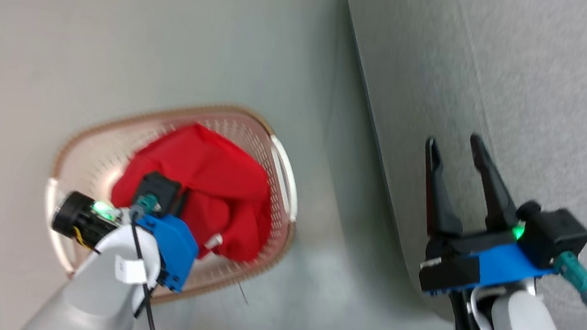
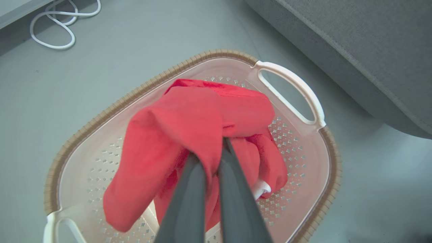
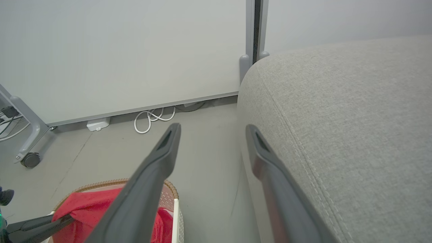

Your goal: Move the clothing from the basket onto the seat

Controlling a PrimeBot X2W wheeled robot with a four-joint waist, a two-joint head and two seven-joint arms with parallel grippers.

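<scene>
The red clothing (image 1: 210, 176) is bunched up in the cream perforated basket (image 1: 286, 175), which stands on the floor left of the seat. In the left wrist view my left gripper (image 2: 216, 150) is shut on a fold of the clothing (image 2: 189, 114). The cloth drapes over the fingers above the basket (image 2: 135, 91), and a bit of white trim shows low on the right. My right gripper (image 1: 454, 143) stands open and empty over the front edge of the grey seat (image 1: 544, 80). The right wrist view shows its fingers (image 3: 168, 141) spread beside the seat's rounded corner (image 3: 337, 135).
Bare grey floor runs between the basket and the seat. A coiled white cable (image 2: 50, 33) lies on the floor near the wall. A wall panel stands behind, with a castor foot (image 3: 30, 160) at its left end and a small white box (image 3: 98, 124) at its base.
</scene>
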